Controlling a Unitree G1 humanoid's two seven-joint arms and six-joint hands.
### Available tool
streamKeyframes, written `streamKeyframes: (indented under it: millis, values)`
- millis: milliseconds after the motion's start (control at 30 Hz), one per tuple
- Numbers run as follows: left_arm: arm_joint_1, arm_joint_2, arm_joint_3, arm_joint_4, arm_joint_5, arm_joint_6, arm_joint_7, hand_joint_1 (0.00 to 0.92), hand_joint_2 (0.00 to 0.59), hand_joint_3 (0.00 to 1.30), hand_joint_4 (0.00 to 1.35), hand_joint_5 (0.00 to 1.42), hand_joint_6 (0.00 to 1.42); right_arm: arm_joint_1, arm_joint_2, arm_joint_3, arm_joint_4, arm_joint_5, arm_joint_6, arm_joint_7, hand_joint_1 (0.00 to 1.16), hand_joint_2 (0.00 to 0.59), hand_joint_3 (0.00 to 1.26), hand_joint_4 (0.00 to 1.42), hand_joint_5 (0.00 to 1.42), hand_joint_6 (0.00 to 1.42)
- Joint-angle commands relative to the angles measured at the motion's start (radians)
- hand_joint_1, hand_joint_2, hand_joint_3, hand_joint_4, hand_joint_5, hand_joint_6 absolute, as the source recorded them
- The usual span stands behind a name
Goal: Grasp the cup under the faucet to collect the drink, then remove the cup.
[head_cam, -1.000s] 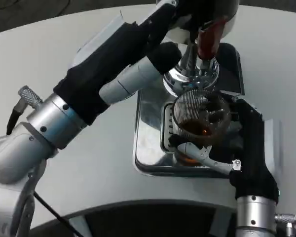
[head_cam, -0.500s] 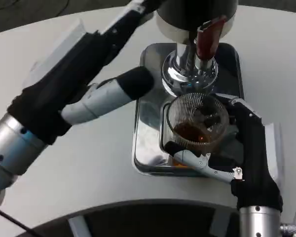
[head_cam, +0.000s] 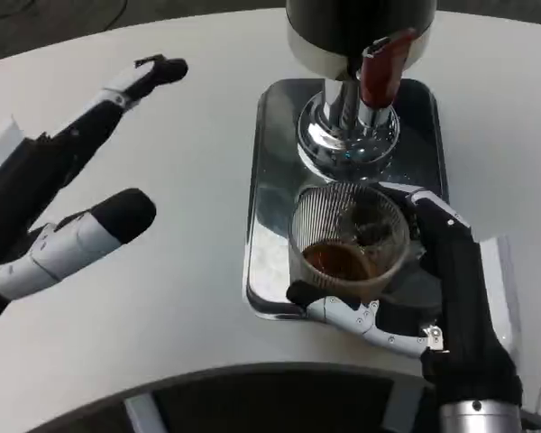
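Observation:
A clear ribbed cup (head_cam: 347, 236) with brown drink in its bottom stands over the near part of the shiny metal tray (head_cam: 270, 189). My right hand (head_cam: 433, 298) grips it, fingers wrapped around its near and right sides. Just beyond the cup rises the chrome faucet (head_cam: 347, 126) with its red lever (head_cam: 379, 68), under a dark dispenser body (head_cam: 361, 27). My left hand (head_cam: 68, 194) is at the far left over the bare table, fingers spread, holding nothing.
The white round table (head_cam: 180, 298) stretches left of the tray. Its curved front edge runs along the bottom of the picture, with dark floor beyond the far edge.
My left hand has pulled away from the faucet lever, leftward and toward me. The cup in my right hand has shifted slightly nearer, out from under the faucet.

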Motion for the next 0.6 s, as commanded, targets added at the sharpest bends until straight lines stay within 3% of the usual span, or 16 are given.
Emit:
streamKeyframes:
  millis: [33,133,267,600]
  values:
    - [0.161,0.035,0.106,0.031,0.055,-0.108,-0.028,0.0,0.082,0.14,0.0,0.04,0.0,0.017,0.033,0.054,-0.062,0.006,-0.002,0.026,0.99,0.105,0.76,0.83,1.03,0.99]
    - [0.247,0.047,0.146,0.049,0.103,-0.181,-0.033,0.0,0.083,0.16,0.0,0.04,0.0,0.026,0.035,0.082,-0.078,0.005,0.009,0.043,0.99,0.105,0.76,0.83,1.03,0.99]
    - [0.298,0.058,0.158,0.068,0.134,-0.233,-0.032,0.0,0.083,0.16,0.0,0.04,0.0,0.037,0.03,0.098,-0.09,0.008,0.019,0.053,0.98,0.107,0.76,0.83,1.03,0.99]
    - [0.333,0.066,0.135,0.091,0.151,-0.284,-0.021,0.0,0.083,0.17,0.0,0.04,0.0,0.066,0.008,0.073,-0.158,0.018,0.036,0.088,0.97,0.112,0.76,0.83,1.03,0.99]
